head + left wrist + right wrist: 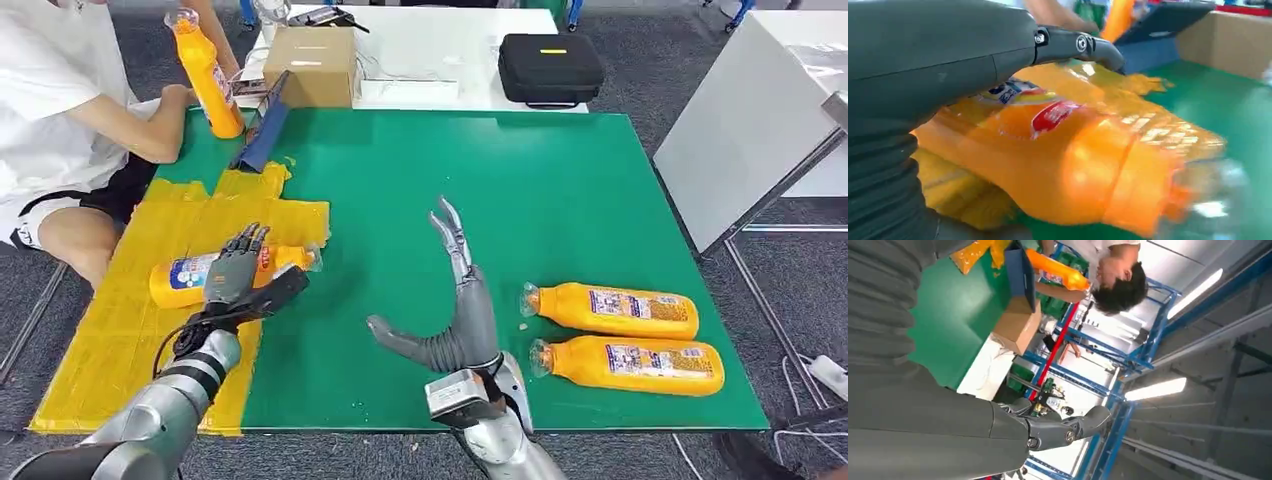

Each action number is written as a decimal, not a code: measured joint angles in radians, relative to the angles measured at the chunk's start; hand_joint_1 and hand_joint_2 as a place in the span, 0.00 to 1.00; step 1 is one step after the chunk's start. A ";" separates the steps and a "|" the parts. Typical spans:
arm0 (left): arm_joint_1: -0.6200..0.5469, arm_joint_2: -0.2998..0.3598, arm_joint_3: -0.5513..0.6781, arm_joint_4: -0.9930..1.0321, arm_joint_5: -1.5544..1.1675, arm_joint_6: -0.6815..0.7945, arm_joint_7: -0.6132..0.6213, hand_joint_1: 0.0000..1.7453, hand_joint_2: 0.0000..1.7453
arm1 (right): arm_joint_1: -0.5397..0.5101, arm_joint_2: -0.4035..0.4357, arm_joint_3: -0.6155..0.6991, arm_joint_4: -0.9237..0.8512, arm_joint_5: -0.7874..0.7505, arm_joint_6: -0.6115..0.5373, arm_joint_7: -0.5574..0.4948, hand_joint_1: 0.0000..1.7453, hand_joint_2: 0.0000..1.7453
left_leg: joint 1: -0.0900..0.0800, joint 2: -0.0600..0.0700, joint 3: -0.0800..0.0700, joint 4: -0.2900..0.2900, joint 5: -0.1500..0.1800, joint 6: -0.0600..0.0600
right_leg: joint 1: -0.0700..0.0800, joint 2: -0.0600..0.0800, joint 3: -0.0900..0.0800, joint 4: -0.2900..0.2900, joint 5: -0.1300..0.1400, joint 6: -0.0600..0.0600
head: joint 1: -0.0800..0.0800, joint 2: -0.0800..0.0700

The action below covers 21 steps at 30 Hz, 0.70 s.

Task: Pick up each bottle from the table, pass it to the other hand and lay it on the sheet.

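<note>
One orange bottle (190, 277) lay on its side on the yellow sheet (110, 340) at the left. Two more orange bottles (610, 309) (628, 365) lay side by side at the near right, and a fourth (208, 75) stood tilted at the far left.

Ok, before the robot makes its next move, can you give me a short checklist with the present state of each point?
1. Bottle on the yellow sheet: ok, the bottle on the sheet lies on its side there.
2. Left hand released: cannot tell; it lies over that bottle, fingers against the label.
3. Right hand free: ok, fingers apart, holding nothing.
4. Bottles left to pick: ok, two bottles on the green mat lie side by side, right of the right hand.
5. Workspace free of people: not ok, a person sits beside an upright bottle at the far left corner.
</note>
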 measured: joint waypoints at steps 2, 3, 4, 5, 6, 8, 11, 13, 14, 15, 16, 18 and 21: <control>0.014 -0.025 0.019 -0.027 0.097 -0.030 -0.148 0.00 1.00 | 0.000 0.000 -0.003 0.005 0.036 0.004 0.023 0.00 1.00 | 0.000 -0.002 0.000 0.000 0.000 0.000 | 0.000 -0.002 0.001 0.000 0.000 0.000 | 0.000 0.000; 0.033 -0.042 0.018 -0.048 0.105 -0.016 -0.179 0.00 1.00 | 0.000 0.000 -0.006 0.010 0.048 0.008 0.027 0.00 1.00 | 0.000 -0.002 0.000 0.000 0.000 0.000 | 0.000 -0.002 0.000 0.000 0.000 0.000 | 0.000 0.000; 0.057 -0.061 0.007 -0.079 0.113 0.000 -0.176 0.00 1.00 | 0.001 0.000 -0.009 0.015 0.059 0.009 0.027 0.00 1.00 | 0.000 -0.002 -0.001 0.000 0.000 0.000 | 0.000 -0.002 0.000 0.000 0.000 0.000 | 0.000 0.000; 0.080 -0.072 -0.010 -0.114 0.127 0.014 -0.163 0.00 1.00 | 0.001 0.002 -0.012 0.019 0.065 0.011 0.027 0.00 1.00 | 0.000 -0.001 -0.001 0.000 0.000 0.000 | 0.000 -0.001 0.000 0.000 0.001 0.000 | 0.000 0.000; 0.097 -0.084 -0.031 -0.147 0.140 0.017 -0.152 0.00 1.00 | 0.001 0.002 -0.015 0.023 0.070 0.011 0.027 0.00 1.00 | 0.000 -0.001 -0.002 0.000 0.000 0.001 | 0.000 -0.001 0.000 0.000 0.001 0.000 | 0.001 0.000; 0.115 -0.093 -0.073 -0.195 0.166 0.015 -0.137 0.00 1.00 | 0.001 0.003 -0.020 0.030 0.079 0.013 0.027 0.00 1.00 | -0.001 0.000 -0.005 0.000 0.001 0.002 | 0.000 0.000 0.006 0.000 0.004 0.000 | 0.000 0.000; 0.153 -0.092 -0.127 -0.287 0.219 0.005 -0.129 0.00 1.00 | 0.002 0.003 -0.029 0.038 0.087 0.016 0.031 0.00 1.00 | -0.001 0.002 -0.006 0.000 0.002 0.002 | 0.000 0.000 0.004 0.000 0.005 0.002 | 0.000 0.000; 0.178 -0.092 -0.170 -0.343 0.252 0.005 -0.129 0.00 1.00 | 0.002 0.003 -0.035 0.042 0.094 0.017 0.035 0.00 1.00 | -0.001 0.001 -0.006 0.000 0.002 0.002 | 0.000 0.000 0.005 0.000 0.005 0.002 | 0.000 0.000; 0.191 -0.092 -0.190 -0.374 0.268 0.005 -0.131 0.00 1.00 | 0.002 0.003 -0.036 0.043 0.098 0.018 0.035 0.00 1.00 | -0.001 0.001 -0.006 0.000 0.002 0.002 | 0.001 0.000 0.005 0.000 0.004 0.002 | 0.000 0.000; 0.202 -0.091 -0.205 -0.399 0.283 0.005 -0.132 0.00 1.00 | 0.002 0.005 -0.037 0.045 0.100 0.018 0.037 0.00 1.00 | -0.001 0.001 -0.006 0.000 0.001 0.002 | 0.001 0.000 0.004 0.000 0.004 0.002 | 0.000 0.000; 0.214 -0.090 -0.217 -0.424 0.300 0.002 -0.136 0.00 1.00 | 0.003 0.006 -0.039 0.047 0.108 0.015 0.040 0.00 1.00 | -0.001 0.002 -0.006 0.000 0.001 0.001 | 0.001 0.000 0.004 0.000 0.004 0.002 | 0.000 0.000; 0.248 -0.086 -0.243 -0.503 0.360 -0.011 -0.153 0.00 1.00 | 0.003 0.006 -0.045 0.051 0.147 -0.003 0.059 0.00 1.00 | -0.001 0.003 -0.006 0.000 0.001 0.001 | 0.001 0.001 0.004 0.000 0.004 0.001 | 0.000 0.000; 0.327 -0.080 -0.281 -0.679 0.453 -0.049 -0.160 0.00 1.00 | 0.002 -0.001 -0.048 0.066 0.307 -0.045 0.141 0.00 1.00 | -0.001 0.003 -0.006 0.000 0.000 0.001 | 0.001 0.001 0.003 0.000 0.002 0.000 | 0.000 0.000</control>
